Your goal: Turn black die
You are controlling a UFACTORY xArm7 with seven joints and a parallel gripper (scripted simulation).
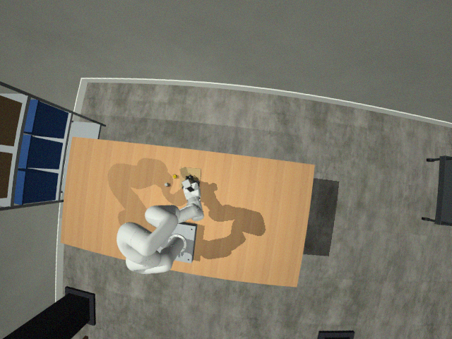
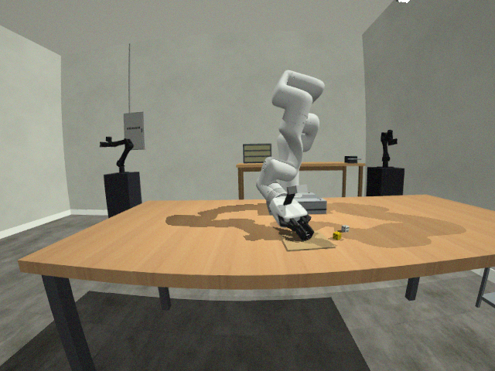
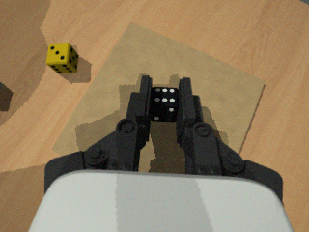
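The black die (image 3: 164, 103) sits between my fingers over the tan mat (image 3: 217, 97) (image 2: 308, 244) (image 1: 195, 170). In the wrist view a face with six white pips shows on its far upper side. My gripper (image 3: 164, 91) (image 2: 307, 233) (image 1: 188, 179) is tilted down low over the mat and is shut on the black die. I cannot tell whether the die touches the mat. A yellow die (image 3: 63, 57) (image 2: 337, 235) (image 1: 175, 176) lies on the table just off the mat's edge. A small grey die (image 2: 345, 229) (image 1: 167, 184) lies a little farther from the mat.
The arm's grey base plate (image 1: 186, 236) is bolted to the wooden table (image 2: 159, 255) behind the mat. Off the table are a shelf unit (image 1: 32, 153), a second table (image 2: 319, 165) and two black pedestals with arms.
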